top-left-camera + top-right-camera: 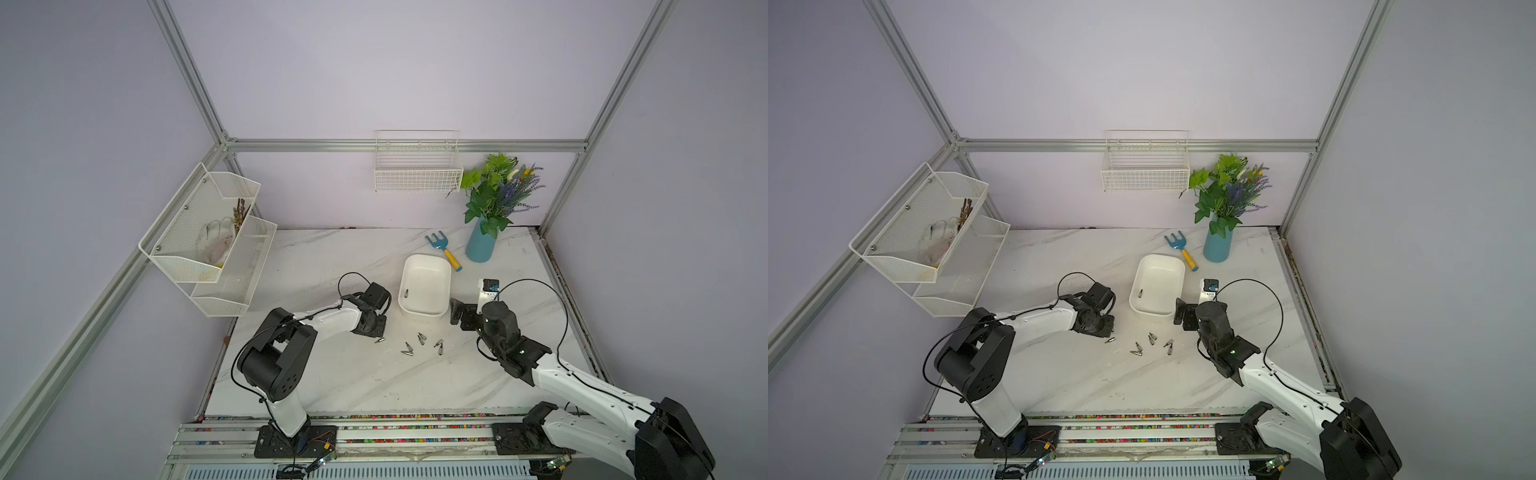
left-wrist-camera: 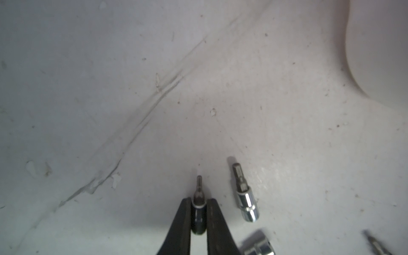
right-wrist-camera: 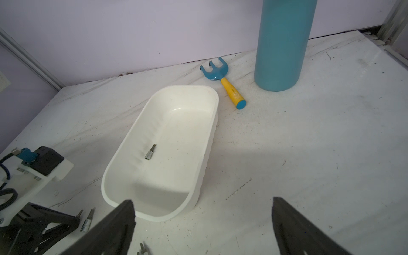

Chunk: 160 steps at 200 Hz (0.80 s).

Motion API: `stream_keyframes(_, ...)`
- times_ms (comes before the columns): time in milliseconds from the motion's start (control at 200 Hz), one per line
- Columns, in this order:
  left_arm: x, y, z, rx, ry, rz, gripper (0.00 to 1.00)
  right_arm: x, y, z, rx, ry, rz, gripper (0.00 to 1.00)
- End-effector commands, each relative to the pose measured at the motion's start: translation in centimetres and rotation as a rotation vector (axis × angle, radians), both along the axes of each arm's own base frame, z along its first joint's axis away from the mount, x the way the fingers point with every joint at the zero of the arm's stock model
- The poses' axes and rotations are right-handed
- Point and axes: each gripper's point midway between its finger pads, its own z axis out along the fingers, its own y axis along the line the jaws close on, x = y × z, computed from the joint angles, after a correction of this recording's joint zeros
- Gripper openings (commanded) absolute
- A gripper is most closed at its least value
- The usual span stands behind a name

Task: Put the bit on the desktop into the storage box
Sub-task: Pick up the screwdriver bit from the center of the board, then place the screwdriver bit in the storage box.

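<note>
Left wrist view has my left end effector (image 2: 199, 201) closed on a bit (image 2: 199, 189): the two black fingers (image 2: 182, 220) pinch its socket end and the slim tip pokes out past them, low over the worktop (image 2: 110, 88). Whether it is clear of the surface I cannot tell. A second bit (image 2: 245, 194) lies just to the right, parted from my fingers by a narrow bare strip. In both top views the other loose bits (image 1: 422, 337) (image 1: 1151, 337) are scattered in a small cluster right of my grip, between my two arms and near the storage box (image 1: 428, 286). The storage box sits far and right of the gripped bit, its long walls running near to far, with a stored bit (image 1: 406, 293) lying inside close to the left wall. Bare worktop separates my left end effector from the box's left wall, and a wide open stretch runs from the cluster to the near edge. My right end effector (image 3: 202, 201) stands wide open, holding nothing, just beside the box's near right corner. Beyond the box's far right corner lie a rake (image 1: 442, 250) and a vase (image 1: 481, 246), and my right wrist's camera sits right of the box, leaving less room toward the worktop's right edge.
</note>
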Motion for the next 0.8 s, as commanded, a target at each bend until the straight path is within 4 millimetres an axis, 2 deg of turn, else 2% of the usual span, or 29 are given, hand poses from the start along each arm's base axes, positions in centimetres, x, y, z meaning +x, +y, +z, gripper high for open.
stream_keyframes(0,-0.8,0.4,-0.8,0.025,0.030,0.010,0.16,0.1,-0.5,0.4,0.002,-0.021,-0.024,1.00)
stream_keyframes(130,-0.2,0.5,0.6,0.020,-0.017,0.024,0.16,0.1,-0.5,0.4,0.001,-0.020,-0.024,1.00)
stream_keyframes(455,1.9,-0.3,5.7,-0.047,-0.157,0.049,0.17,-0.1,-0.6,0.7,0.007,-0.029,-0.024,1.00)
stream_keyframes(610,3.4,-2.1,8.2,-0.126,-0.208,0.024,0.17,-0.1,-0.6,0.7,0.009,-0.030,-0.024,1.00)
stream_keyframes(795,5.9,-5.8,10.7,-0.218,-0.262,-0.032,0.17,-0.1,-0.7,0.6,0.006,-0.028,-0.026,1.00)
